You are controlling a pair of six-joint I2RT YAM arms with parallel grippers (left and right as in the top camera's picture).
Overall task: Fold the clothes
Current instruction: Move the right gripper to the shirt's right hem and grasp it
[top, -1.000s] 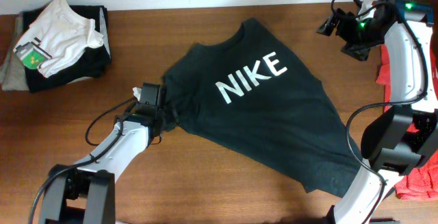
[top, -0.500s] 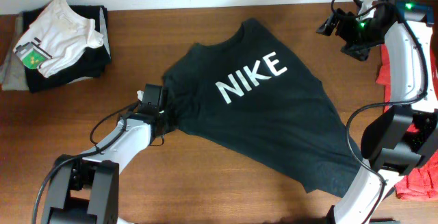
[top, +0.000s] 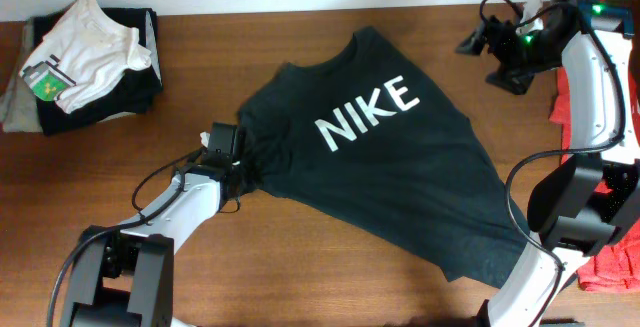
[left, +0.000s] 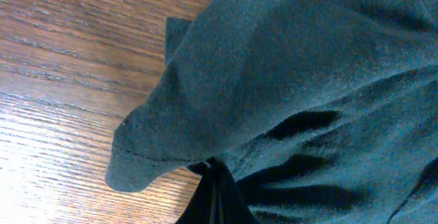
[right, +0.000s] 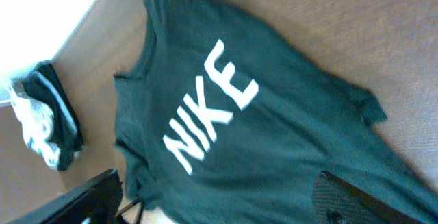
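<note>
The black T-shirt (top: 390,167) with white "NIKE" lettering lies spread across the middle of the table. My left gripper (top: 238,163) is shut on the shirt's left edge, near the sleeve. In the left wrist view the closed jaws (left: 216,198) pinch dark fabric just under the sleeve hem (left: 137,162). High at the back right, my right gripper (top: 478,43) is open and holds nothing. Its wrist view looks down on the shirt (right: 274,135) between wide-apart fingers (right: 75,203). Red fabric (top: 606,267) shows at the right edge, partly behind the right arm.
A pile of folded clothes (top: 85,62), white on black and grey, sits at the back left corner. It also shows in the right wrist view as a small heap (right: 48,125). Bare wood (top: 300,267) lies in front of the shirt.
My left gripper has closed on the shirt's left edge after shifting slightly along it. The right gripper has turned a little to the left. The shirt has hardly moved.
</note>
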